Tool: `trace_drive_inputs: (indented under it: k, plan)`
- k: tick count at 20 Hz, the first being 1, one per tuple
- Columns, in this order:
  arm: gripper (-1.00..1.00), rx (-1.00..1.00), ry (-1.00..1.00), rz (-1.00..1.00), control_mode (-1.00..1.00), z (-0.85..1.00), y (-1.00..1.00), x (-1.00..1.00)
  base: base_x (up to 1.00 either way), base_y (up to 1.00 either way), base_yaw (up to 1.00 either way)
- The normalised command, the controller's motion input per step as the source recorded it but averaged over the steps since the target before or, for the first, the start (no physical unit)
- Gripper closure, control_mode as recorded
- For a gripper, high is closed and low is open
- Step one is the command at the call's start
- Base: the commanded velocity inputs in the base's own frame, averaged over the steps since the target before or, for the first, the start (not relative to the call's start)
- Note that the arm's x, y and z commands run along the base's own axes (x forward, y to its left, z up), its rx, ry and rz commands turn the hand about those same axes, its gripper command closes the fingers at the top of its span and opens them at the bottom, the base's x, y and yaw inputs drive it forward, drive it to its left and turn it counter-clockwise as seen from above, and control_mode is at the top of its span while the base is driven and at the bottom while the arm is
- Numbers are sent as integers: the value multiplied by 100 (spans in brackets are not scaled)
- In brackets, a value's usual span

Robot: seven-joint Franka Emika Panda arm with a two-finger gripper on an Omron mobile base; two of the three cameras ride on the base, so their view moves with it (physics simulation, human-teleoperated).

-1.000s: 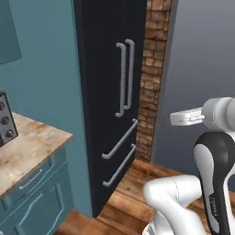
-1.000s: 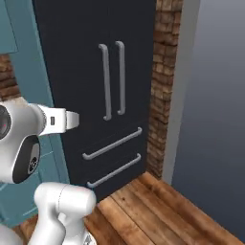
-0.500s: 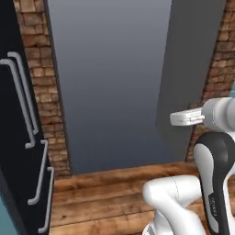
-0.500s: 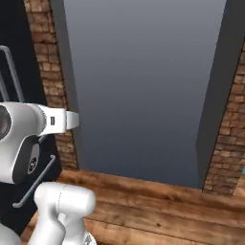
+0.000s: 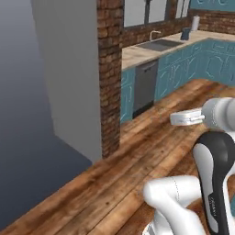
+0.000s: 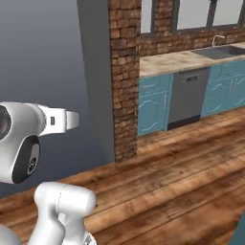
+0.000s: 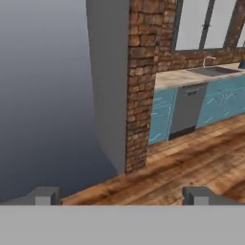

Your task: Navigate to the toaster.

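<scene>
Brickwork forms a tall pillar (image 5: pixel 110 69) at the end of a grey wall (image 5: pixel 69 69), and the arm is held up in free air above a wooden plank floor (image 5: pixel 137 156), well back from both. The gripper (image 7: pixel 122 195) appears at the bottom of the hand view as two dark finger tips (image 7: pixel 45 195) standing wide apart with nothing between them; they hold nothing.

Beyond the pillar runs a line of teal cabinets (image 6: pixel 153 103) under a pale stone counter (image 6: pixel 177 60), with a grey dishwasher front (image 6: pixel 187 95) set into it. A sink with a curved tap (image 6: pixel 217 40) sits in the counter below large windows (image 6: pixel 196 12).

The left base view looks further along this counter than the other two: past the sink it takes in a white upright roll (image 5: pixel 195 23) and a small dark blue object (image 5: pixel 185 33) standing near each other on the worktop, and more teal cabinets turning the corner. The right base view shows the dishwasher and the cabinet beside the pillar more squarely. The hand view gives the pillar, the dishwasher and the tap from lower down.

Which part of the kitchen holds the toaster cannot be told; no toaster stands on the stretch of counter in sight.
</scene>
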Motion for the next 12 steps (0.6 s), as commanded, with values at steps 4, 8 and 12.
trace_drive_inputs:
  k: [4, 8, 12]
  plan:
    - [-100, 0, 0, 0, 100, 0, 0, 0, 0, -24, -88]
    - [-100, 0, 0, 0, 100, 0, 0, 0, 3, -10, -89]
    - [-100, 0, 0, 0, 100, 0, 0, 0, 21, 0, -86]
